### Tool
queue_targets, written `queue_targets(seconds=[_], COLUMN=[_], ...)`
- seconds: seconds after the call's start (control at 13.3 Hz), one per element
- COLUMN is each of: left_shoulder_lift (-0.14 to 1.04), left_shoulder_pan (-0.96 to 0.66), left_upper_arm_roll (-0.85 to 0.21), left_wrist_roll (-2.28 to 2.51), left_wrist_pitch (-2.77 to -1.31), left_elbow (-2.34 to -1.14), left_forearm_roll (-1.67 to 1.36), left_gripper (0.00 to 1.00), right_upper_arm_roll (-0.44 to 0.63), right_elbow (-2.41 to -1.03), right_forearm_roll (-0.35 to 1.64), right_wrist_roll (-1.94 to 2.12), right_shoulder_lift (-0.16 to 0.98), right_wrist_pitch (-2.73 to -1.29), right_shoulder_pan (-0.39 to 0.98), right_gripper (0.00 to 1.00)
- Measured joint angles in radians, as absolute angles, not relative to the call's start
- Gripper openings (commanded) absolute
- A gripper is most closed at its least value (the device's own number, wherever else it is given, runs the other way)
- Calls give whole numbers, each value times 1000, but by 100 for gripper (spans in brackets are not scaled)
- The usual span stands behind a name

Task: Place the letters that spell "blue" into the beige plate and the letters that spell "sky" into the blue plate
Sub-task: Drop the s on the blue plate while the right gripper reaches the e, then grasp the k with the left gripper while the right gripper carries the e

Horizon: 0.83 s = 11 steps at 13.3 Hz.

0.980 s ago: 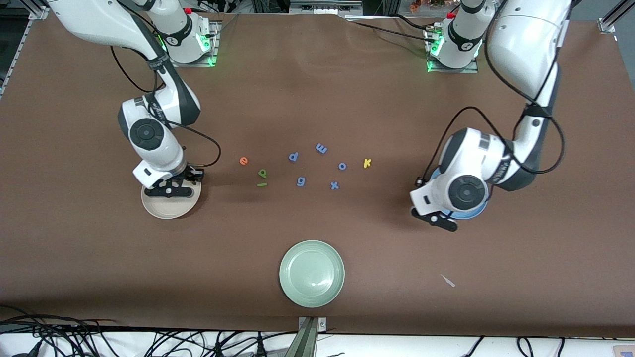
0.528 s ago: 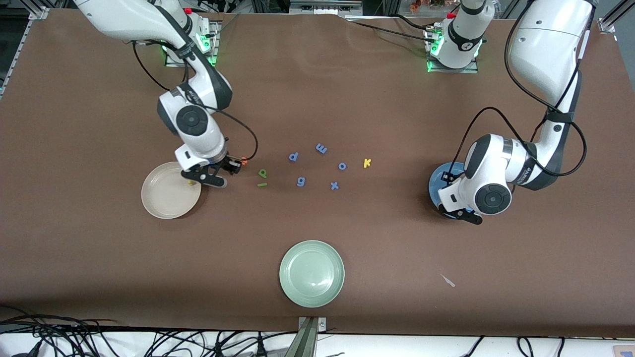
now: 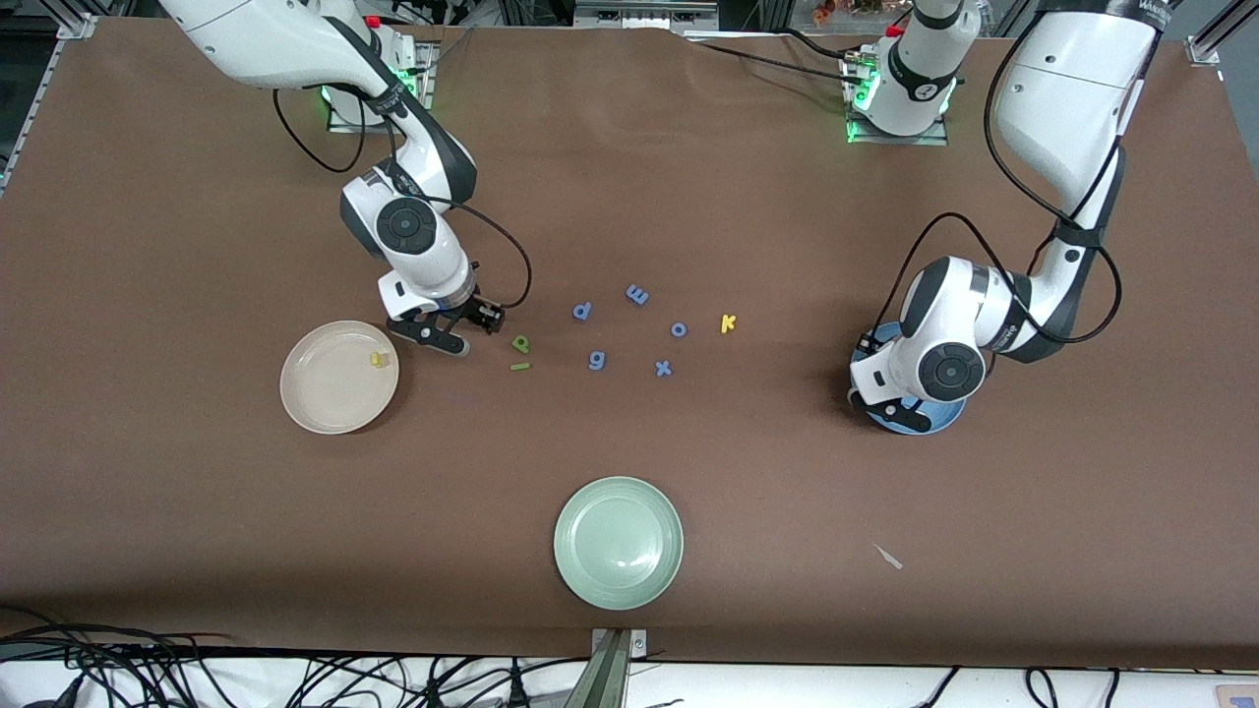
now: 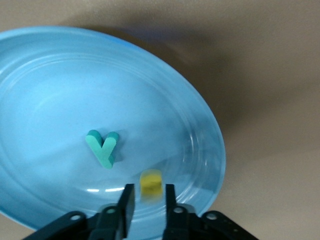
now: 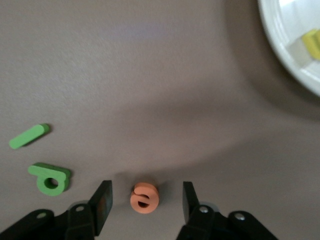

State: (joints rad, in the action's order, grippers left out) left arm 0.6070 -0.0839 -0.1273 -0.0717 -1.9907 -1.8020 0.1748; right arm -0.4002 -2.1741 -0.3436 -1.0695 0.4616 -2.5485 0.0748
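Where the brown surface (image 3: 629, 177) runs toward the right arm's end, the round cream-beige plate (image 3: 317, 411) lies flat with the small yellow foam letter u (image 3: 378, 360) inside it, close to the rim on the side toward the other letters. The right gripper (image 5: 146, 189) is low over the surface just beside that plate. Its jaws stand well apart, and the small orange foam letter e (image 5: 144, 197) lies on the surface between them, touching neither.

Just past the gripper lie the green foam letter b (image 3: 520, 343) and, nearer to the front camera, the straight green foam bar l (image 3: 519, 367); the two sit close together but apart.

Mid-table, five blue foam letters are scattered loosely: p (image 3: 582, 311), g (image 3: 597, 360), m (image 3: 637, 294), x (image 3: 664, 369) and o (image 3: 679, 328). The yellow foam letter k (image 3: 728, 323) lies beside the o, toward the left arm's end. The round pale green plate (image 3: 572, 511) sits well apart from them all, much nearer to the front camera.

Toward the left arm's end, the round medium-blue plate (image 3: 934, 423) is largely covered by the left arm's wrist. The left gripper (image 4: 149, 194) hangs low over it. Its jaws are a little apart, and a blurred small yellow foam piece (image 4: 151, 184) sits between their tips, with a sliver of plate showing on each side. The teal foam letter y (image 4: 102, 147) lies flat in the plate, near the piece.
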Motion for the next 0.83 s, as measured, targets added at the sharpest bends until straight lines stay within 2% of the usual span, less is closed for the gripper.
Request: queue_targets(seconds=[0.23, 0.45, 0.6, 0.83], left_shoulder_lift=[563, 522, 521, 545], left_shoulder_pan=[-85, -87, -93, -125], left_upper_arm_roll=[-145, -228, -308, -404], left_wrist_roll=[-69, 32, 177, 340], left_wrist_pitch=[-1970, -1917, -1917, -1953], left_elbow=[-1796, -1773, -1774, -1778], left_forearm_roll=[175, 174, 173, 173], left_gripper=[100, 100, 100, 98], right_upper_arm_roll=[-400, -400, -400, -401], right_elbow=[-2176, -2178, -2193, -2209], right_forearm_roll=[-344, -344, -344, -344], right_wrist_roll=[-1077, -1078, -1078, -1078], right_shoulder_lift=[469, 485, 492, 485], right_wrist_pitch=[-2568, -2588, -2619, -2647], right_shoulder_pan=[75, 75, 75, 75], right_gripper=[65, 62, 45, 15])
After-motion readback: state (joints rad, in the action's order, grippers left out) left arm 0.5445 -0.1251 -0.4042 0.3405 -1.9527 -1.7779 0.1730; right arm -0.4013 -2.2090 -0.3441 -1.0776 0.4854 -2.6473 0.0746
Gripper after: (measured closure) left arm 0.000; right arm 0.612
